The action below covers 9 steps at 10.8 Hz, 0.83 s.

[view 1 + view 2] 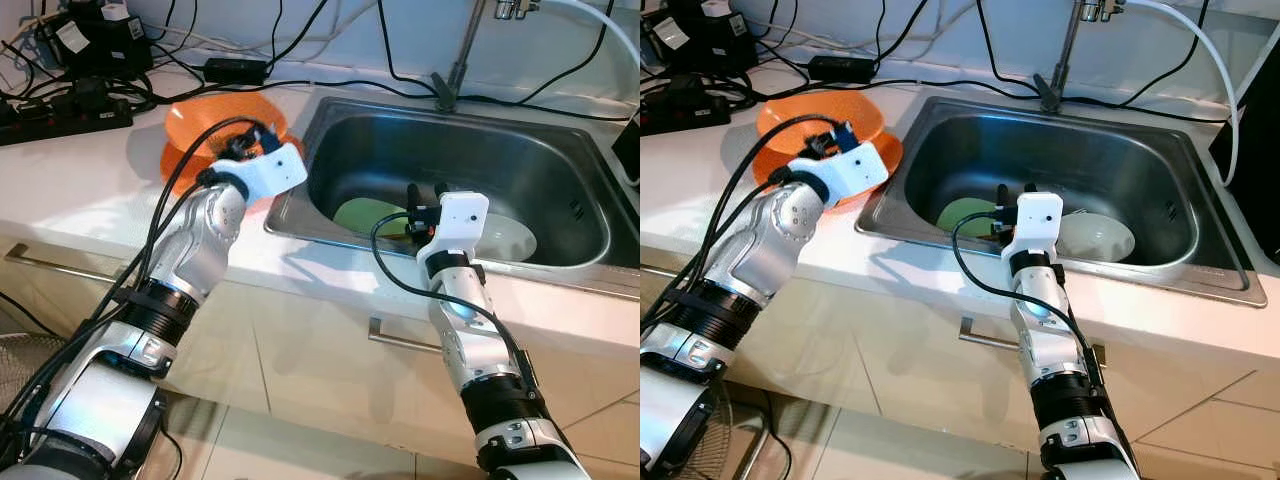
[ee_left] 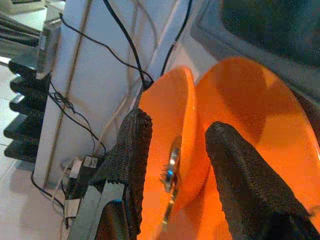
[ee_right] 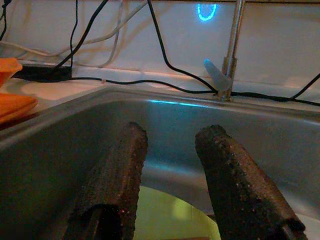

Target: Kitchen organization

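Observation:
An orange bowl [image 1: 205, 115] rests on an orange plate [image 1: 172, 168] on the white counter, left of the steel sink [image 1: 520, 160]. My left gripper [image 1: 255, 133] is at the bowl's near rim. In the left wrist view its open fingers [image 2: 132, 145] stand on either side of the bowl's wall [image 2: 167, 115]. A green plate [image 1: 362, 215] and a white bowl [image 1: 512, 238] lie in the sink's bottom. My right gripper [image 1: 425, 192] is held level over the sink, open and holding nothing, well above the green plate, left of the white bowl.
The faucet [image 1: 455, 60] rises behind the sink. Black power strips and adapters [image 1: 70, 100] with many cables crowd the counter's back left, close behind the orange bowl. A cabinet handle [image 1: 400, 340] sits below the sink's front edge.

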{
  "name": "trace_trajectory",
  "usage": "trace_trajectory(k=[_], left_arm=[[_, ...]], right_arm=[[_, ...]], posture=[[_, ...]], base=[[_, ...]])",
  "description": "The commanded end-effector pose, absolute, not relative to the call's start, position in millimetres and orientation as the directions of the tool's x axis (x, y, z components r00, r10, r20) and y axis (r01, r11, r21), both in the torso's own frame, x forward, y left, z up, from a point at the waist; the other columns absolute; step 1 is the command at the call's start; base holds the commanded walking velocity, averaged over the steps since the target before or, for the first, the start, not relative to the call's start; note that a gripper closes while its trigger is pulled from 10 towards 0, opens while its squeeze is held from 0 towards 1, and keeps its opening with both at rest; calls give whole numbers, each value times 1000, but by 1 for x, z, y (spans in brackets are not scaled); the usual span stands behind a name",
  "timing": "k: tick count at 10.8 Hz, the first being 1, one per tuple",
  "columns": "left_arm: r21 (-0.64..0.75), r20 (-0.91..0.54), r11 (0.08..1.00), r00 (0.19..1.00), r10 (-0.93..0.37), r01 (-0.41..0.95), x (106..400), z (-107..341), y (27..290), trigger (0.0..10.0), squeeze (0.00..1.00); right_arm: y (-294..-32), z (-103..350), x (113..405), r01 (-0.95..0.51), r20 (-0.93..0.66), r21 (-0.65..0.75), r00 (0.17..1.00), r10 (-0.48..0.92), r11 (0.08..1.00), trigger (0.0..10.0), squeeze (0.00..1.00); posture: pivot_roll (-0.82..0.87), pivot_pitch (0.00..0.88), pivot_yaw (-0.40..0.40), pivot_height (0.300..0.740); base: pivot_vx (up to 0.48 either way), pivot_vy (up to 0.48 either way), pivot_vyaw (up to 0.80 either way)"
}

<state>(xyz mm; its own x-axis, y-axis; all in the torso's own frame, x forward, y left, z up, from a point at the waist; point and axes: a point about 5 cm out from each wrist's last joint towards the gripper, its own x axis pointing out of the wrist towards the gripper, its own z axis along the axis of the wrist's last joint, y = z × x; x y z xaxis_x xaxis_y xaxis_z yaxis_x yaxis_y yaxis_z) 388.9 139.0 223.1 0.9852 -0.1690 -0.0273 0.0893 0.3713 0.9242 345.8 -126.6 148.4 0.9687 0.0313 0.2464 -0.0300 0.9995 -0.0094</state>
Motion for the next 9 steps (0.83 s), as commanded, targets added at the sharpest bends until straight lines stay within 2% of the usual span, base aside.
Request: trace_trajectory(k=[1, 9], left_arm=[[931, -14, 358, 987, -162, 71, 392, 229, 140, 10000, 0], [929, -11, 362, 982, -188, 79, 400, 230, 133, 10000, 0]], right_arm=[[-132, 138, 344, -13, 207, -9, 978, 15, 1000, 10000, 0], [-133, 138, 343, -10, 205, -11, 979, 13, 1000, 10000, 0]], posture=[[195, 55, 19, 740], [187, 65, 17, 740]], base=[[0, 0, 0], [0, 0, 0]])
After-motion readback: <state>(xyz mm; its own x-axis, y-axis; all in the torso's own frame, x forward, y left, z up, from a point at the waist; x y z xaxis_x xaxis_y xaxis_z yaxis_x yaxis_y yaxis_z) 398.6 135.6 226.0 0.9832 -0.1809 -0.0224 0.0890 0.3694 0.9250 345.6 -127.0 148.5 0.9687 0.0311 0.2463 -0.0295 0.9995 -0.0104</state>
